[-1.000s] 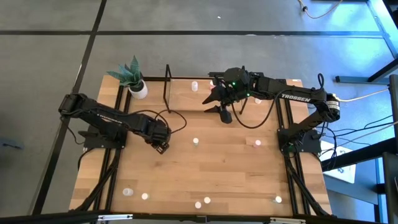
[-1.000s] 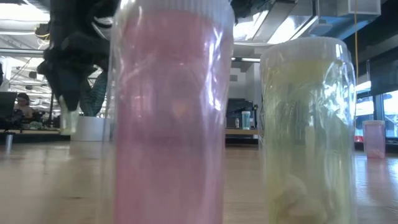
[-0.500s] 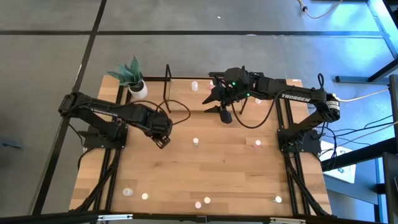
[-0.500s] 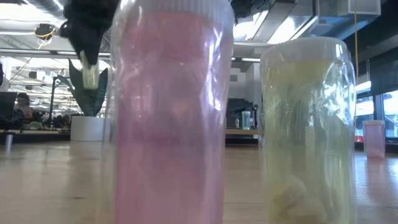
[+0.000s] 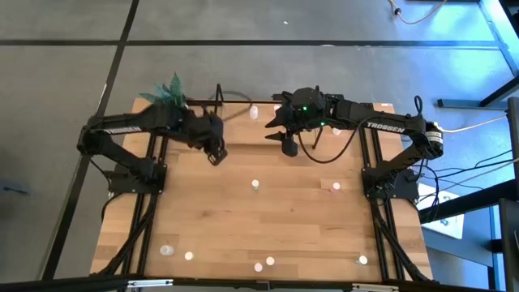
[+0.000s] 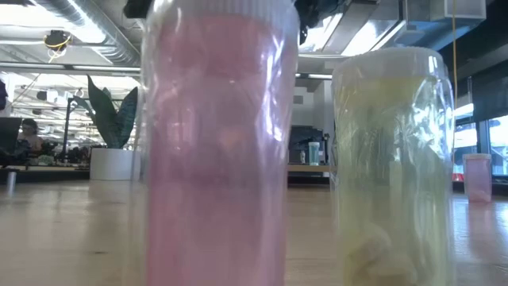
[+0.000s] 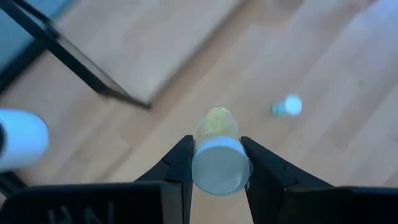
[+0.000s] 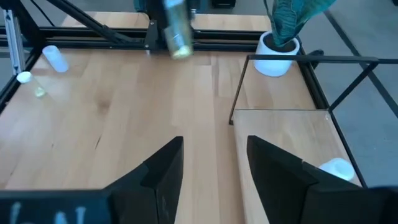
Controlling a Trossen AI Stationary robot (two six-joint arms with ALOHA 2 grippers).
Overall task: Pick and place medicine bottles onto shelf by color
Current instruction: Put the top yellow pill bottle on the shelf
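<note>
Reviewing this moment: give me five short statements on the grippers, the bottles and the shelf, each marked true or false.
1. The left gripper is shut on a yellowish bottle. True.
2. The right gripper holds a pink bottle. False: it is open and empty.
3. A white bottle lies on the shelf. True.
4. The plant pot stands in the middle of the table. False: it sits near the table's far left corner, beside the shelf.
5. In the low view, a pink bottle and a yellowish-green bottle stand close to the camera. True.
</note>
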